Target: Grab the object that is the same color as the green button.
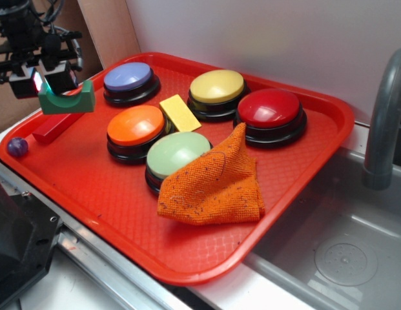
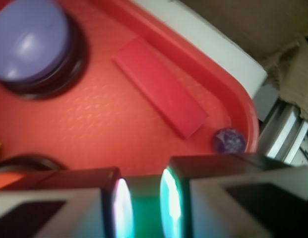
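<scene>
My gripper [image 1: 50,82] is shut on the dark green arch block [image 1: 66,99] and holds it in the air above the tray's far left corner, arch cutout facing up. In the wrist view the block [image 2: 144,208] shows as a green strip squeezed between my two fingers [image 2: 59,203], with my gripper [image 2: 144,198] over bare tray. The pale green button [image 1: 176,155] on its black base sits mid-tray, partly covered at its near right by the orange cloth [image 1: 216,183].
The red tray [image 1: 110,194] also holds purple [image 1: 128,78], orange [image 1: 135,126], yellow [image 1: 217,87] and red [image 1: 269,108] buttons, a yellow flat block [image 1: 180,112], a long red bar [image 1: 56,127] below my gripper, and a small purple ball [image 1: 17,146]. A sink and grey faucet [image 1: 381,123] lie right.
</scene>
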Tool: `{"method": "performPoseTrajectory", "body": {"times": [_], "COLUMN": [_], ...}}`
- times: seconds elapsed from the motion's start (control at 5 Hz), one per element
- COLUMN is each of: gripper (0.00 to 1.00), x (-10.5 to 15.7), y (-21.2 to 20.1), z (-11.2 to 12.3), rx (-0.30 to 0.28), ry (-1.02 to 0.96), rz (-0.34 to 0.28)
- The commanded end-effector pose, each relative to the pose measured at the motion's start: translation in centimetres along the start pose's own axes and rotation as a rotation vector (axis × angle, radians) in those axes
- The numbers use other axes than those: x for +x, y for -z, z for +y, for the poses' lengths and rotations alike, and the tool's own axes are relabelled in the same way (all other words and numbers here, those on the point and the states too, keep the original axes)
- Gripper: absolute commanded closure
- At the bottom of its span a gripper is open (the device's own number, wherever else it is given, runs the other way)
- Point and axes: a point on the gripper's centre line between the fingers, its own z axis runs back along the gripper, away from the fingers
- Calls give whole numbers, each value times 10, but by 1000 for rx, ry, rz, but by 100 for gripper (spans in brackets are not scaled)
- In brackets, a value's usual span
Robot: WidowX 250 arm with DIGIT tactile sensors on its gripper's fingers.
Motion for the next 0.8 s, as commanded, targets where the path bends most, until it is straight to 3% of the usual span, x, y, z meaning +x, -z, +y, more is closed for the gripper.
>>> {"method": "performPoseTrajectory", "body": {"times": [0.0, 0.2, 0.4, 0.6], "gripper": [100, 100, 100, 100], "x": [-20, -40, -54, -54], "y": [-47, -55, -53, -51], "z": [-26, -42, -55, -61], "rx": [-43, -92, -85, -62], "ry": [393, 588, 637, 654], "rz": [19, 6, -24, -10]}}
